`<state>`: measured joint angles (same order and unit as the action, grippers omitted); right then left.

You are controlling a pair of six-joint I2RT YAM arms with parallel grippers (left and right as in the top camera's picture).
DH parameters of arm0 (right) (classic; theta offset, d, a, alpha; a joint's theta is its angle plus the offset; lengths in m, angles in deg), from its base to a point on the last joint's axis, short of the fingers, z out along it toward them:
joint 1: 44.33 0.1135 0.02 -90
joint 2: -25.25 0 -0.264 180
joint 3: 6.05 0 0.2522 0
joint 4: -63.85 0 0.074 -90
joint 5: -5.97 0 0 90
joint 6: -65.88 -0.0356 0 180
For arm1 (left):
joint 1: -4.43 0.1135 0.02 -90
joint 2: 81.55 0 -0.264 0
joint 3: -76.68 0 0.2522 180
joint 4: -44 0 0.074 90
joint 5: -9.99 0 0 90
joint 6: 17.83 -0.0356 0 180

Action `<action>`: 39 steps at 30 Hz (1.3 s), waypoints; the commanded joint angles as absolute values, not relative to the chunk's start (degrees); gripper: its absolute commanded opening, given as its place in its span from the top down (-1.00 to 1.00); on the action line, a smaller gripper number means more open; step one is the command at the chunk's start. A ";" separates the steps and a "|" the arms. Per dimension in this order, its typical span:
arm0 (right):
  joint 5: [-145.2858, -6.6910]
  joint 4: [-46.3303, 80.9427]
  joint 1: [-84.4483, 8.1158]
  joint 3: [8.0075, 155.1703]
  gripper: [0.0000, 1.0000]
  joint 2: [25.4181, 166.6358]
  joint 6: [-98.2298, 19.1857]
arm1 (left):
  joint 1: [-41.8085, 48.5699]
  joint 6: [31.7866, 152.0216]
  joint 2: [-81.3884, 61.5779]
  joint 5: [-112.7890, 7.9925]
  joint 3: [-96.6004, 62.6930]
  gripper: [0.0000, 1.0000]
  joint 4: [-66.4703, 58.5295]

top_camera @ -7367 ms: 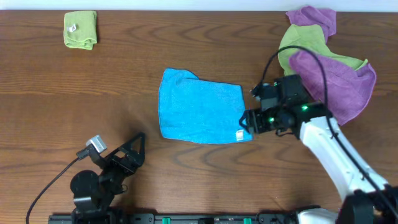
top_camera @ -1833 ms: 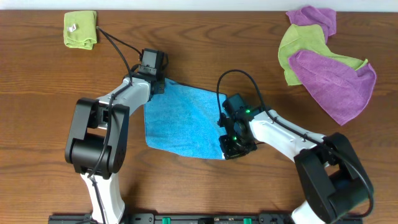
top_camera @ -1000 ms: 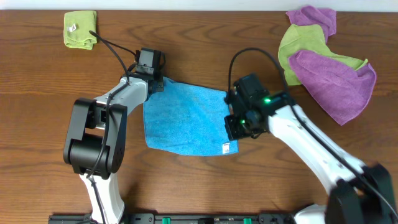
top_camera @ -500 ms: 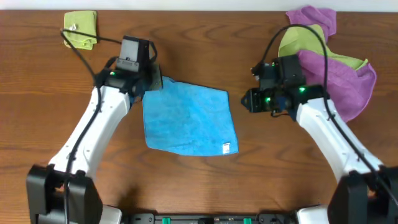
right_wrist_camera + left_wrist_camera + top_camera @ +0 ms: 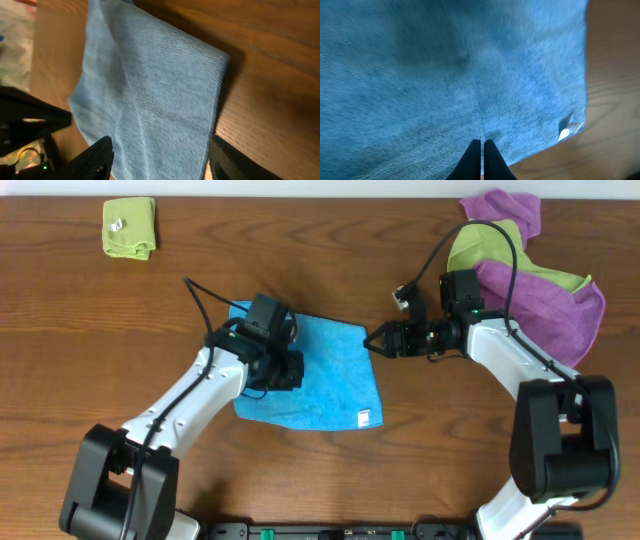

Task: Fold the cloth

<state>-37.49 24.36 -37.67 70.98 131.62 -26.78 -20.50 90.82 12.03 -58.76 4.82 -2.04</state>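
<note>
The sky-blue cloth [image 5: 325, 375] lies spread flat mid-table, its white tag [image 5: 365, 418] at the near right corner. My left gripper [image 5: 287, 371] hovers over the cloth's left half. In the left wrist view its fingers [image 5: 482, 143] are pressed shut with nothing between them, over the cloth [image 5: 450, 75] with the tag [image 5: 569, 131] to the right. My right gripper [image 5: 374, 341] sits at the cloth's far right corner. In the right wrist view it [image 5: 160, 152] is open, with the cloth [image 5: 150, 90] lying between and beyond the two fingers.
A folded lime-green cloth [image 5: 130, 227] lies at the far left. A heap of purple and lime-green cloths [image 5: 530, 280] sits at the far right, just behind my right arm. Bare wooden table [image 5: 480, 450] surrounds the blue cloth.
My left gripper moved from the cloth's far left corner to over its left half. My right gripper moved to the far right corner. The cloth stays flat.
</note>
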 commanded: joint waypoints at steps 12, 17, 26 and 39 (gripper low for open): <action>-31.87 29.64 -38.05 71.26 -0.30 138.16 -27.92 | -24.28 96.68 12.73 -61.58 12.95 0.88 4.02; -32.37 31.55 -38.02 71.26 -0.33 139.60 -28.62 | -24.28 98.12 12.73 -62.61 15.07 0.88 6.66; -32.77 37.27 -38.02 71.26 -0.33 143.01 -33.97 | -26.40 98.17 12.73 -62.02 15.20 0.88 6.71; -26.56 40.22 -36.76 71.26 -0.42 148.80 -38.80 | -29.37 99.94 12.84 -64.55 16.16 0.88 8.30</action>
<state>-24.94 40.05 -37.63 71.68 145.74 -36.05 -29.07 99.19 12.05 -62.89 14.85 7.67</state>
